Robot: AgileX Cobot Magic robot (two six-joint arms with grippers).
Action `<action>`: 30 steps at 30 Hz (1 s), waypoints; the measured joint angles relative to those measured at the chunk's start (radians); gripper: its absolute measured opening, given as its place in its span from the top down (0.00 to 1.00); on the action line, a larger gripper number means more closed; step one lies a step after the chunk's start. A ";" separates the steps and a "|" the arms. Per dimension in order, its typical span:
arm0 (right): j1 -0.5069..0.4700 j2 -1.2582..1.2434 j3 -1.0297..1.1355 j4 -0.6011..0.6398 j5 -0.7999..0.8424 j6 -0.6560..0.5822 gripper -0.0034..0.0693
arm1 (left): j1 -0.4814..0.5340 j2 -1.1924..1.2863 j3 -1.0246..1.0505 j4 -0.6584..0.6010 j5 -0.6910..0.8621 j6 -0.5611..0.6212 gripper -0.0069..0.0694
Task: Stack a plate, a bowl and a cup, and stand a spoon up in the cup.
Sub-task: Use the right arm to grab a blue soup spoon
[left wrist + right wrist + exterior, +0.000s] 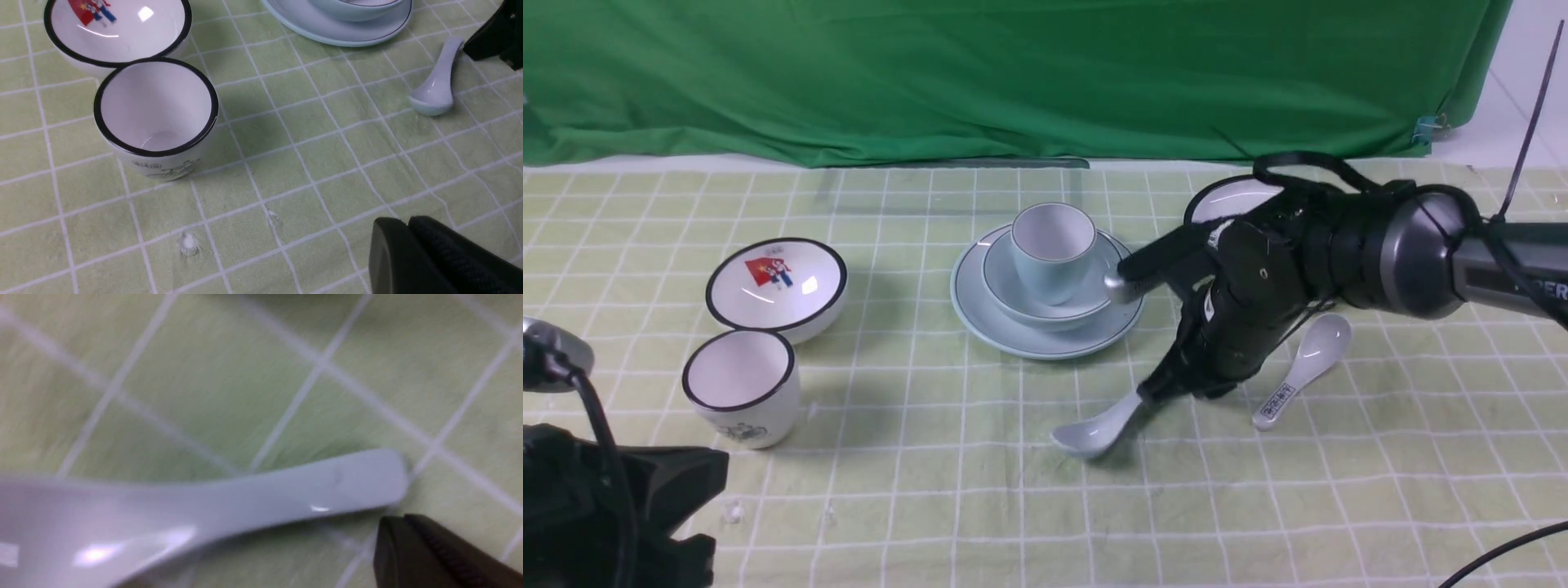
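The pale blue-green plate (980,314) lies mid-table with the matching bowl (1005,278) on it and the cup (1052,249) upright in the bowl. The plain spoon (1094,429) lies on the cloth in front of the stack, bowl end nearest me. My right gripper (1156,392) is down at the handle's end. In the right wrist view the spoon (245,498) lies just beside the right gripper (402,522), whose jaws are shut with nothing between them. In the left wrist view my left gripper (408,224) hovers shut and empty over bare cloth, far from the spoon (435,87).
A white black-rimmed bowl (776,286) with a red picture and a white black-rimmed cup (742,396) stand at the left. A printed spoon (1303,367) lies right of my right gripper, and a white black-rimmed plate (1229,200) is partly hidden behind it. A green curtain closes the back.
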 joint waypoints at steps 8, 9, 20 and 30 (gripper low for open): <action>-0.006 -0.001 -0.077 0.235 0.130 0.114 0.48 | 0.000 0.000 0.000 0.001 -0.011 0.019 0.92; -0.006 0.002 -0.077 0.280 0.153 0.114 0.43 | 0.000 0.000 0.000 0.001 -0.013 0.019 0.92; -0.003 0.050 -0.077 0.386 -0.003 0.310 0.40 | 0.000 0.000 0.000 -0.005 -0.014 0.019 0.92; 0.035 0.045 -0.077 0.387 -0.005 0.167 0.72 | 0.000 0.000 0.000 -0.013 -0.015 0.025 0.92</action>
